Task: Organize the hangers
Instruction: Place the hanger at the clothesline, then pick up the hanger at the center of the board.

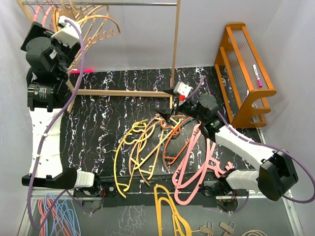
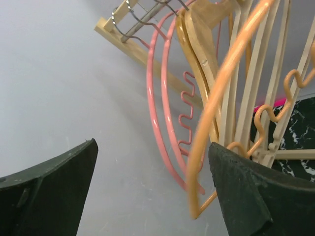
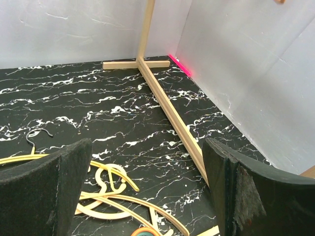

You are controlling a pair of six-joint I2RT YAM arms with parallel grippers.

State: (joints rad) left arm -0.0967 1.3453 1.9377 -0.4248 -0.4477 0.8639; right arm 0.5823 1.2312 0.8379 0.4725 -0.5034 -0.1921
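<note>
- Top view: the left gripper [image 1: 66, 23] is up at the metal rail [image 1: 123, 4], its fingers hidden behind the white wrist housing. The hung hangers [image 1: 93, 24] overlap there, pink, tan and orange. They cannot be counted, and the frame cuts off their hooks.
- The loose hangers [image 1: 162, 147] lie tangled on the mat [image 1: 98, 98], yellow, orange and pink. There are at least six, but the exact number is unreadable. The right gripper [image 1: 168, 113] hangs over the heap's far edge.
- The mat is black with white veins and the walls are white. One orange wooden stand [image 1: 243, 69] sits at the right. One mustard hanger [image 1: 167, 206] and one blue-and-pink bunch [image 1: 54, 211] are cut off at the near edge.
- Left wrist: the left gripper [image 2: 152, 145] is spread wide and grips nothing. One orange arc [image 2: 216, 98] runs just beside one finger. Two pink arcs [image 2: 157, 113] and several tan bars hang behind it.
- Right wrist: the right gripper [image 3: 147, 142] is spread wide and empty above the mat. Tan loops [image 3: 108, 182] lie below it, partly hidden, and the rack foot [image 3: 167, 108] is in view.
</note>
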